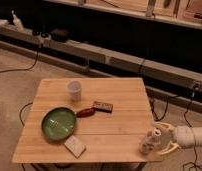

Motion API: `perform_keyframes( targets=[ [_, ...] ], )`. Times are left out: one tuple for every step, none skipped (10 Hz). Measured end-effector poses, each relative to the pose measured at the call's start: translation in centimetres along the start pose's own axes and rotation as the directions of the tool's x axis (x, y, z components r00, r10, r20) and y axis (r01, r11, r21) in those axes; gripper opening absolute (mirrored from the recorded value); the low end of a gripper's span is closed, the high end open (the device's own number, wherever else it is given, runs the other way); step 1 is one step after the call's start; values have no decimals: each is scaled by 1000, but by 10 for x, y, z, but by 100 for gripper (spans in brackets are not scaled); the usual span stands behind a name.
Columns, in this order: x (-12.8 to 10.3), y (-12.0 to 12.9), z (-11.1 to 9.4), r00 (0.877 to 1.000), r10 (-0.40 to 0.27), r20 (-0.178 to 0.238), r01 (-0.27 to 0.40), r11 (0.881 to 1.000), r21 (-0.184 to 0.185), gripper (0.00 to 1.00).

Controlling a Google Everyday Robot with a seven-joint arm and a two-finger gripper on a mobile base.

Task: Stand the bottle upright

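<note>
The small white bottle (149, 143) is at the table's front right corner, nearly upright with its cap leaning a little to the right. My gripper (157, 139) comes in from the right edge of the camera view. Its pale curved fingers (164, 127) sit on either side of the bottle, wide open. The bottle's base is at the wooden table (119, 130) top, close to the front edge.
A green plate (59, 123) lies at the front left, with a flat pale block (74, 146) in front of it. A translucent cup (74, 89) stands behind the plate. A red object (85, 112) and a dark bar (102, 106) lie mid-table. Cables run over the floor.
</note>
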Motion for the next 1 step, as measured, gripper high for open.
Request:
perform_keyframes(
  targets=[
    [0,0,0,1000,0,0,0,1000,0,80]
  ],
)
